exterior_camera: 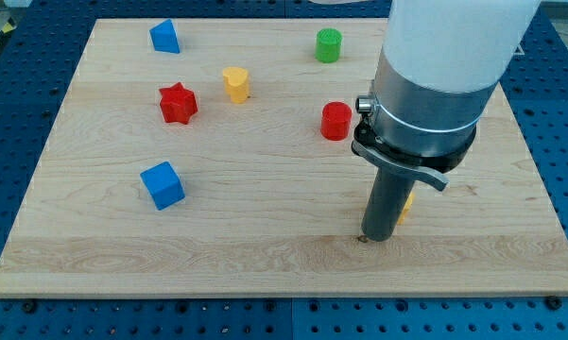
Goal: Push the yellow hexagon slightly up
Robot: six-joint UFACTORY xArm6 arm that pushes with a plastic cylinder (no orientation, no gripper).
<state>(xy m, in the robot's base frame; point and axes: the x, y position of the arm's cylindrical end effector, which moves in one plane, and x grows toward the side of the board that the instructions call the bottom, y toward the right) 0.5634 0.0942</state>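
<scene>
**Operator:** Report the end effector state and position.

**Technician:** The arm ends in a plain dark rod; it has no jaws, so nothing is spread, pressed together or pinched. My tip [375, 237] rests on the wooden board [265, 255], near the board's near edge and right of centre. The arm's large white and grey housing [435, 76] hangs above it and blocks much of the right side of the board.

**Operator:** Locate the task object.

**Technician:** A small sliver of yellow block [407, 204] shows just to the right of the rod, slightly farther away than my tip. The rod covers most of it, so its shape cannot be confirmed. It appears to be touching or just beside the rod; actual contact cannot be determined.

**Operator:** List the other blocks.

**Technician:** A second yellow block [235, 83], shape unclear, sits far and left of centre. The red star [178, 103] lies just to its left. The red cylinder [336, 121] stands near the centre, beside the arm housing. The green cylinder [329, 44] stands at the far edge. One blue block [164, 37], wedge-like, sits at the far left. The blue cube [162, 184] sits on the left, closer to the near edge, well apart from my tip.
</scene>
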